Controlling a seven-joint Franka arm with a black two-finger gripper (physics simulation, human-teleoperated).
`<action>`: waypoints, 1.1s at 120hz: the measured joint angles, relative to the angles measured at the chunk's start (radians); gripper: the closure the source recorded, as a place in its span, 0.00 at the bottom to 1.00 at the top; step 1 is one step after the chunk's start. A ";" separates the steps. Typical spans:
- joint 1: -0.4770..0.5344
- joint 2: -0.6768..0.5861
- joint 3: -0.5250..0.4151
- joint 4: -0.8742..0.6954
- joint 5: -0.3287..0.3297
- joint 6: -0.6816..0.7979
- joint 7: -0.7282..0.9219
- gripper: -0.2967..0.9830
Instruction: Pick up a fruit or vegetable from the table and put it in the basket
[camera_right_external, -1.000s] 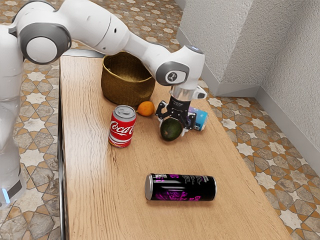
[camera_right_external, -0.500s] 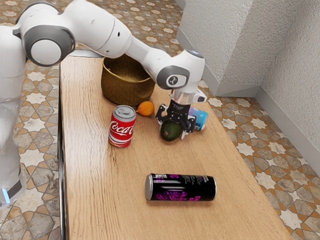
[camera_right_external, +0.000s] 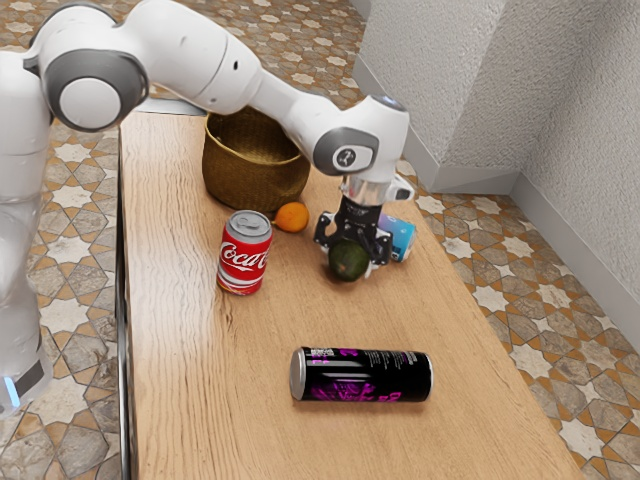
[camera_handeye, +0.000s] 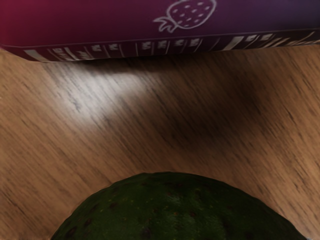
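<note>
My gripper (camera_right_external: 350, 245) is low over the table, beyond the red can from the arm's base, with its fingers closed against two sides of the dark green avocado (camera_right_external: 347, 261). In the wrist view the avocado (camera_handeye: 180, 212) lies just under the hand, its speckled skin facing the camera. A brown woven basket (camera_right_external: 250, 180) stands upright toward the far end of the table. Beside its base rests an orange (camera_right_external: 292, 217). The fingers partly hide the avocado's upper side.
A red Coca-Cola can (camera_right_external: 245, 254) stands between basket and near table area. Behind the gripper lies a blue-purple can (camera_right_external: 400, 238); its printed side (camera_handeye: 150, 25) is close to the avocado. A black-and-magenta can (camera_right_external: 362, 375) lies nearer the exterior view's bottom.
The fingers have drawn somewhat closer together around the avocado. It has shifted slightly toward the exterior view's right and turned a little. The cans, orange and basket have not moved.
</note>
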 joint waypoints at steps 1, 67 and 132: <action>0.000 -0.001 0.000 0.000 0.001 0.000 0.000 0.59; -0.044 -0.272 0.158 0.057 0.177 -0.270 -0.002 0.62; 0.114 -0.209 0.314 0.180 0.273 -0.435 0.141 0.61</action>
